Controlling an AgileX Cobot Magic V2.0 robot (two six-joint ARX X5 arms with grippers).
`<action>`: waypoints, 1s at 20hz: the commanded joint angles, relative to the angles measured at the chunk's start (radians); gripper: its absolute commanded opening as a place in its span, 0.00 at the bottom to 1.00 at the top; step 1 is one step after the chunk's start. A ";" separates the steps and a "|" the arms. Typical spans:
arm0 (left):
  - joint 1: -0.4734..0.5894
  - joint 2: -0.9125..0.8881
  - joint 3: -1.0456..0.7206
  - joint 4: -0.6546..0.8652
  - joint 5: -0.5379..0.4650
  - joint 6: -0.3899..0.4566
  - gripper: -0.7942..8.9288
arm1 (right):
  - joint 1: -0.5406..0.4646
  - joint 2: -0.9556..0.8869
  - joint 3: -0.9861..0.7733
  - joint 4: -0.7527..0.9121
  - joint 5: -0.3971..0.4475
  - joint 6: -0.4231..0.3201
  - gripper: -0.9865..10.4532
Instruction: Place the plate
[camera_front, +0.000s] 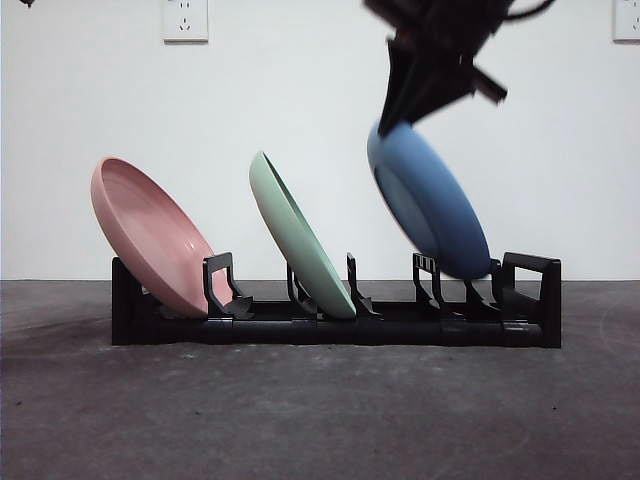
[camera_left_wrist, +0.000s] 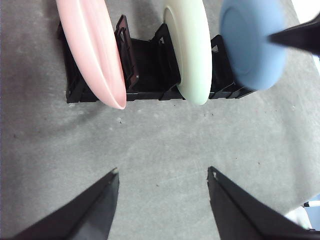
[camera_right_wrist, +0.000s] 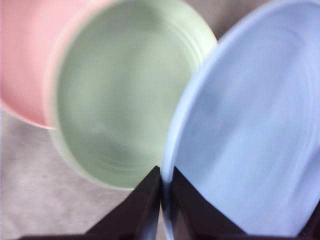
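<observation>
Clearly, the step in hand is the lifting of the blue plate (camera_front: 428, 205) out of the black rack (camera_front: 335, 322), and it looks barely begun: in the front view the lower edge of the plate is still down among the dividers at the right end of the rack, and the plate leans the same way as the green plate (camera_front: 300, 238) in the middle slot and the pink plate (camera_front: 152, 235) at the left end. The blue plate no longer rests on the floor of the rack but is just above it. The right gripper (camera_front: 398, 112) comes down from the top of the front view, big and dark, and it pinches the upper rim of the blue plate; in the right wrist view its two jaws are pressed onto this rim, one on each side. In my judgement the next move asks for a further rise until the plate is clear of the rack, with the grip kept shut, because a plate let go too early could tip against the green one. The left gripper (camera_left_wrist: 162, 175) waits above the grey table (camera_left_wrist: 165, 140), near the rack, with its jaws spread and nothing between them.
</observation>
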 joint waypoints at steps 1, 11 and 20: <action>-0.002 0.007 0.023 0.008 0.010 0.009 0.37 | 0.007 -0.036 0.102 -0.060 -0.022 -0.007 0.10; -0.002 0.008 0.023 0.008 0.010 0.010 0.37 | 0.079 -0.259 0.130 -0.107 0.059 -0.070 0.10; -0.002 0.008 0.023 0.008 0.010 0.010 0.37 | 0.315 -0.770 -0.459 0.174 0.350 -0.097 0.10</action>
